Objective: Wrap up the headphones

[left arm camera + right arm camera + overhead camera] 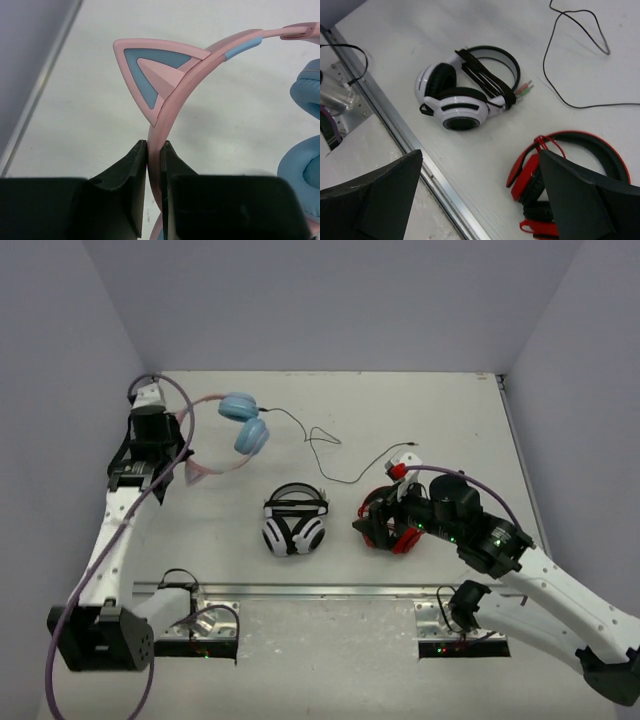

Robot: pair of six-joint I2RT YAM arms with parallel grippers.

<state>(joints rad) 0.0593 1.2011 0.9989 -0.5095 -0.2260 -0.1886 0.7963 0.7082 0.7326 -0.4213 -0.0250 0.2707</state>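
Both fingers (pixel 131 172) of the left gripper (pixel 153 146) are pressed onto the pink headband of the headphones (pixel 172 75), pinching it just below a cat ear with a blue inset. The light blue cups (pixel 245 422) lie toward the tabletop's far left corner. The thin black cable (pixel 330 452) trails from them in loose curves toward the middle. The tabletop (pixel 420 400) is pale and matte, enclosed by plain grey-lilac walls, with a metal rail (pixel 320 590) along its near edge. The white headphones (pixel 294 525) lie near the middle of that edge. The red headphones (pixel 390 532) just beside them are partly hidden under the right arm, whose right gripper (pixel 479 167) is spread wide above the tabletop.
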